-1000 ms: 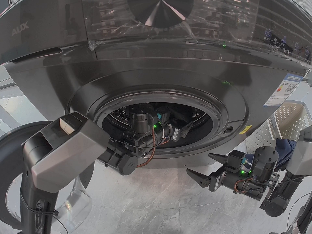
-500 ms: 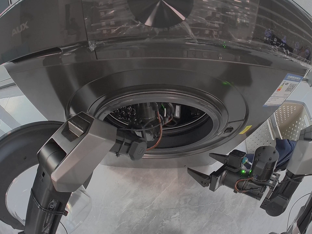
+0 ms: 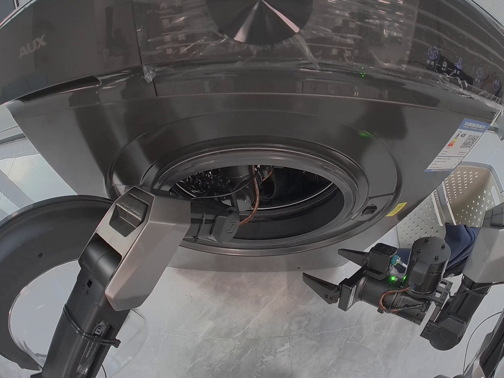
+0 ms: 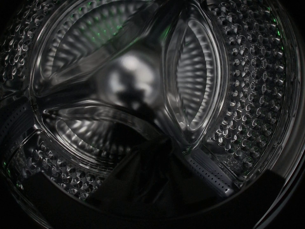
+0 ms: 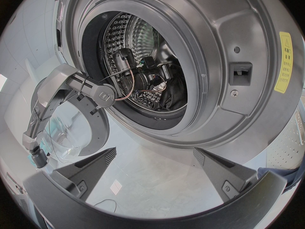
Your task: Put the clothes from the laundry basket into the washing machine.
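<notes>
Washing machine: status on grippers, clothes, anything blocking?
Left gripper deep in drum beside dark garment. Right gripper open, empty, outside. Blue clothes at laundry basket. Door swung open.

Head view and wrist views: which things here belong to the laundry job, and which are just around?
Job: washing machine, open door, drum with a dark garment inside, laundry basket, blue cloth, right hand (open, outside the machine).
Just there: label sticker, yellow sticker, plastic film on the top panel.

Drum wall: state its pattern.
Silvery metal drum wall covered in small raised dimples; clearest in the left wrist view.
</notes>
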Available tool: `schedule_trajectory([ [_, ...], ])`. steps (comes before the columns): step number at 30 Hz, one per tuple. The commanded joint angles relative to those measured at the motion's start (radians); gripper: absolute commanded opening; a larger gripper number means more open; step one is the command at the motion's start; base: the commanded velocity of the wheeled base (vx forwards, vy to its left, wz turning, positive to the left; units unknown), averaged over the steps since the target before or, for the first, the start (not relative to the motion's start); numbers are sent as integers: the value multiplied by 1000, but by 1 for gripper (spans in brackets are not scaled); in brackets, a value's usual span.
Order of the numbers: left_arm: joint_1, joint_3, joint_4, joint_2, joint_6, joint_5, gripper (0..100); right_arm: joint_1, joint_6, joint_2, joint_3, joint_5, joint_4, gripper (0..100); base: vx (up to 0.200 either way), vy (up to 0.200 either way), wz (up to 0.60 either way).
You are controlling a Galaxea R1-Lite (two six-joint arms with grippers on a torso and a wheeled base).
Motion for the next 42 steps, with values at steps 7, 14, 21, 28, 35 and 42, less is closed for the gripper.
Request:
schedule_trajectory([
  [7, 10, 62, -1, -52, -24, 12, 100, 4, 0, 1, 5, 1, 0, 100, 0, 0, 0],
  [14, -44, 513, -8, -312, -91, 11, 100, 9, -3, -7, 25, -2, 0, 100, 0, 0, 0],
  [21, -117, 1019, -129, -574, -97, -2, 100, 18, -6, -113, 133, -8, 1, 100, 0, 0, 0],
  [28, -211, 1395, -239, -799, -91, -94, 100, 12, -5, -223, 243, -10, 6, 100, 0, 0, 0],
  [35, -301, 1580, -252, -950, -86, -89, 100, 15, -6, -315, 243, -96, 15, 100, 0, 0, 0],
  [42, -324, 1697, -255, -1036, -86, -88, 100, 4, -8, -378, 243, -101, 96, 100, -29, 0, 0],
])
